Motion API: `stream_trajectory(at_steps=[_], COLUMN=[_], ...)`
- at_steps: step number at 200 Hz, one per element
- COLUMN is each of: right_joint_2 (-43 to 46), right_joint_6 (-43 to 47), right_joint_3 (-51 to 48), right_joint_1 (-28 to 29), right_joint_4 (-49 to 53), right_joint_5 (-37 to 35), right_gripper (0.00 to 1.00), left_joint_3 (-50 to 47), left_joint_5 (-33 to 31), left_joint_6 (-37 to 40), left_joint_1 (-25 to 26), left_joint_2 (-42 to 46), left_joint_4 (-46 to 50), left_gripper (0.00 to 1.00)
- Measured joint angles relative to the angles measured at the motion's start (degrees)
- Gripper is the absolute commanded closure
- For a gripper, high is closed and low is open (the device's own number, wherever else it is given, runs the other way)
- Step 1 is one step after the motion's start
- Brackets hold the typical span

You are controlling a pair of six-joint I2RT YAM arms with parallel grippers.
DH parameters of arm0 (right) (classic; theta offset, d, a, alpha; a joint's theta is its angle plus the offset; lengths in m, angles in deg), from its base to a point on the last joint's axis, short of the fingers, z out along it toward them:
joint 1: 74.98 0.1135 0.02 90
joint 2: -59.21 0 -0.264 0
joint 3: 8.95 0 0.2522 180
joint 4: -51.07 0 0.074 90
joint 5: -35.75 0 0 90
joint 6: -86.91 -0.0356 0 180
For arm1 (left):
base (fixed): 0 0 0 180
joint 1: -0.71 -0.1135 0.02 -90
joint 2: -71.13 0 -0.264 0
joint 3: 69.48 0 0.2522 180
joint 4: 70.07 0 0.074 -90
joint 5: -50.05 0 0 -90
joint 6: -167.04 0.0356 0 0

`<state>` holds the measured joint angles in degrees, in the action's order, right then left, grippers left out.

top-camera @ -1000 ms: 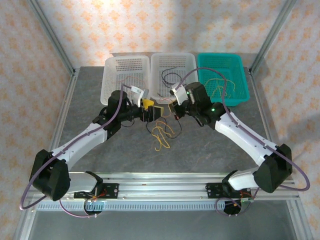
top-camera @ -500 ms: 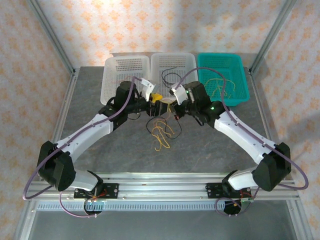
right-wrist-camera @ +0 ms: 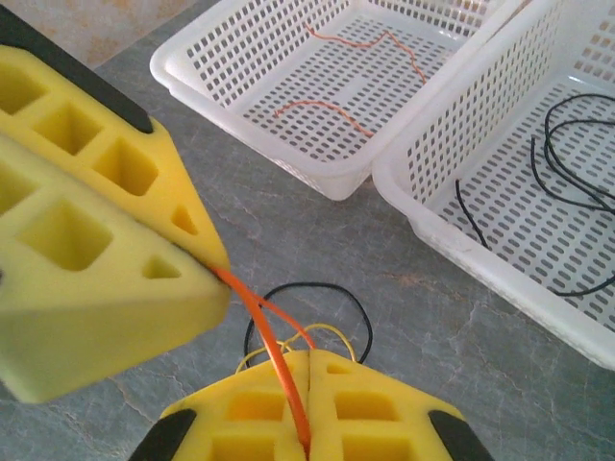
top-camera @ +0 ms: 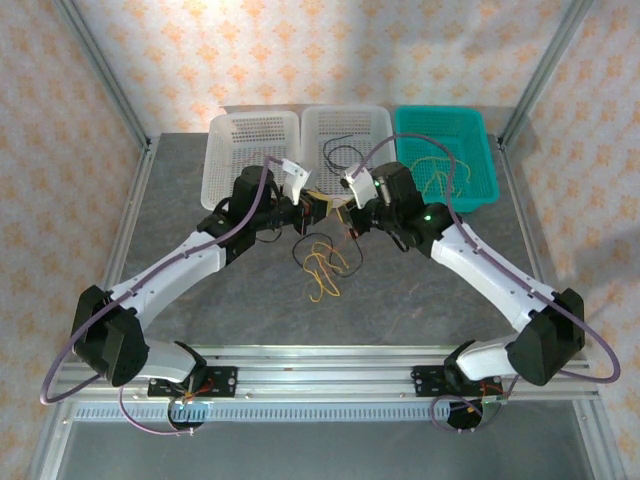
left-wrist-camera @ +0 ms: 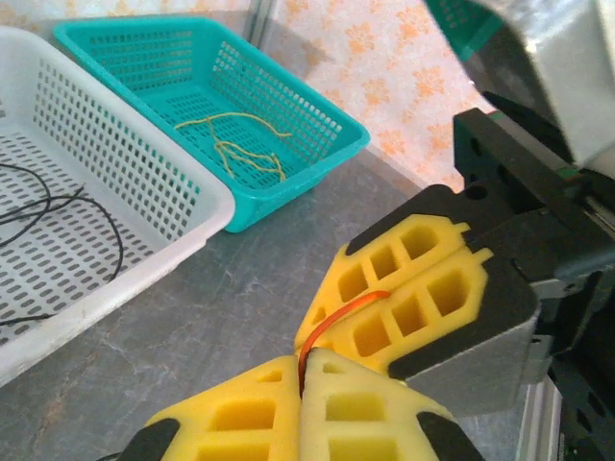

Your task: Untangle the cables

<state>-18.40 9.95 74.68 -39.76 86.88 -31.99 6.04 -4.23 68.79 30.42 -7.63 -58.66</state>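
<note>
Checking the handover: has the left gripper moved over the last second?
Yes. The left gripper shifted rightward, nearer the middle white basket, meeting the right gripper.

We are looking at a grey, marble-veined table top [top-camera: 420,300] and cream wallpaper [top-camera: 330,50] repeating an orange floral motif. On the far side, the left white perforated plastic basket [right-wrist-camera: 327,178] is showing reddish-orange strands [right-wrist-camera: 322,103], the middle white perforated basket [right-wrist-camera: 480,259] black wires [right-wrist-camera: 548,144], and the right teal plastic basket [left-wrist-camera: 298,178] yellow wires [left-wrist-camera: 252,154]. The left gripper [left-wrist-camera: 306,373] and right gripper [right-wrist-camera: 309,370] are wearing bright yellow foam pads backed in black, and the thin flexible cable [right-wrist-camera: 279,360] is glowing orange.
</note>
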Motion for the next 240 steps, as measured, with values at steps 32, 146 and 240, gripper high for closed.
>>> stream_trajectory(at_steps=[32,146,240], right_joint_2=[0.0,-6.5,-13.7], right_joint_6=[-1.4,-10.9,-15.8], right_joint_3=[-1.0,-11.8,-15.2], right_joint_1=[0.1,0.1,0.1], right_joint_4=[-2.6,-20.1,-27.1], right_joint_5=[-1.3,0.7,-1.3], right_gripper=[0.75,0.58,0.81], left_joint_3=[-0.1,1.6,8.1], left_joint_5=[-1.7,-3.1,-3.4], left_joint_6=[-0.9,-3.6,-6.9], left_joint_1=[-0.5,-4.7,-5.7], left_joint_2=[1.1,5.3,13.6], left_joint_4=[0.0,0.7,1.5], left_gripper=[1.0,1.0,1.0])
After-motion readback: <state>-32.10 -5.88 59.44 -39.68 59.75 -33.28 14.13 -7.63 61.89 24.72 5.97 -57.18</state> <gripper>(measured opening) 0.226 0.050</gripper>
